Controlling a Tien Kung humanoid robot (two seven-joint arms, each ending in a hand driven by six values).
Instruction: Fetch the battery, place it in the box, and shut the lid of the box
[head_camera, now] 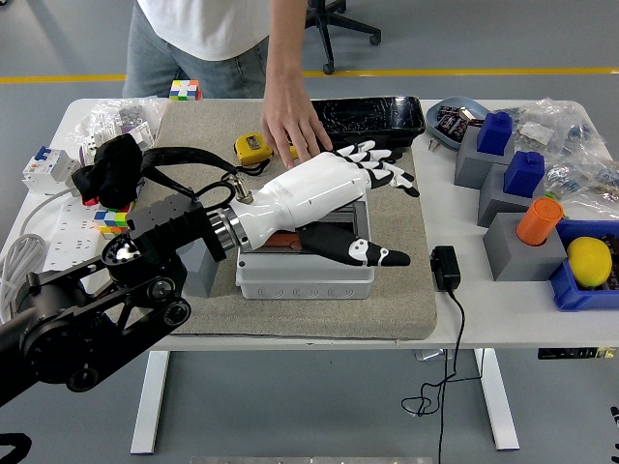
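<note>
- Fingers (382, 166) of the left hand (324, 193) are spreading out flat and gripping nothing; the hand's shell is smooth white plastic with black-and-white jointed digits, and the black thumb is pointing right over the box's right edge.
- Box (305, 271), a grey rectangular plastic case, is sitting on the coarse beige mat (397, 280) under the hand; whether its lid is shut cannot be told.
- Battery cannot be made out; an orange strip is showing inside the box at the left, beneath the wrist.
- Person's hand (290, 130) is resting palm down on the mat just beyond the box, beside a rounded yellow tape measure (253, 148).
- Black glossy tray (372, 114) is lying at the mat's far right corner.
- Right arm is out of view.
</note>
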